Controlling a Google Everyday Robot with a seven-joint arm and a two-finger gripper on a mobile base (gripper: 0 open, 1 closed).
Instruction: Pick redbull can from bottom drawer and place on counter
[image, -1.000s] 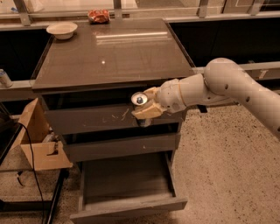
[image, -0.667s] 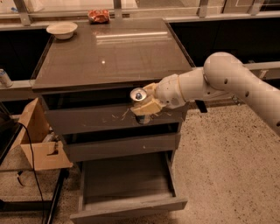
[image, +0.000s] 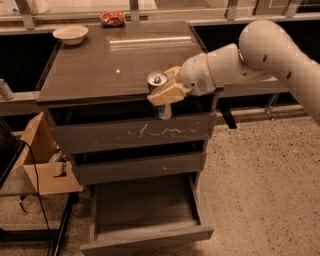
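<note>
My gripper (image: 162, 92) is shut on the redbull can (image: 159, 95), a slim silver-blue can held upright with its silver top showing. It hangs in front of the counter's front edge, its top just above the counter (image: 100, 65) surface and its lower half in front of the dark opening above the scratched top drawer front (image: 131, 134). My white arm reaches in from the upper right. The bottom drawer (image: 145, 212) is pulled out below, and its tray looks bare.
A white bowl (image: 70, 34) and a red snack packet (image: 112, 18) sit at the back of the counter by the pale window ledge. A cardboard box (image: 42, 160) and a cable lie on the floor at the left. Speckled floor spreads to the right.
My gripper has lifted the can from beside the top drawer front up to the counter's front edge, and shifted slightly toward the counter.
</note>
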